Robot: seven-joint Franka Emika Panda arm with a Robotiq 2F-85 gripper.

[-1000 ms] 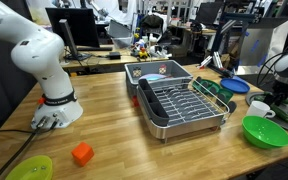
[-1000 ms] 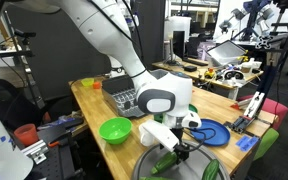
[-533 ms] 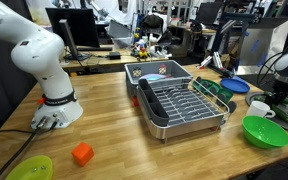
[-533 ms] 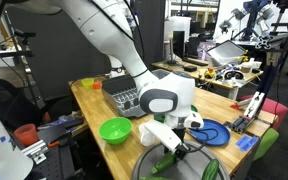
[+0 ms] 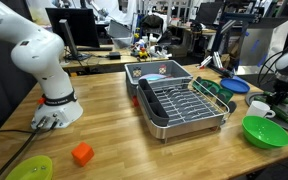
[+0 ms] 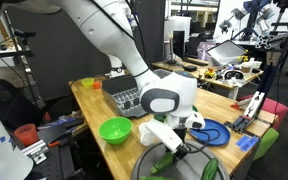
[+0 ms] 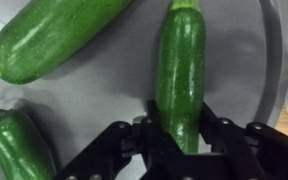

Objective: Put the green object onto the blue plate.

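Wrist view: my gripper (image 7: 180,118), jaws drawn in and pressed on both flanks of the green object (image 7: 181,60), which lies in a grey pan (image 7: 239,60). Neighbours: larger courgette (image 7: 54,35), green pepper (image 7: 9,145).
Both exterior views: blue plate (image 5: 234,86) (image 6: 212,132) on the table, just beside that pan; green bowl (image 6: 115,129) nearby.

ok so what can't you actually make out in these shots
- wrist view: the near end of the green object, hidden under the gripper.
- exterior view: the grey bowl, cut off by the bottom edge.
- exterior view: part of the blue plate, behind the wrist.
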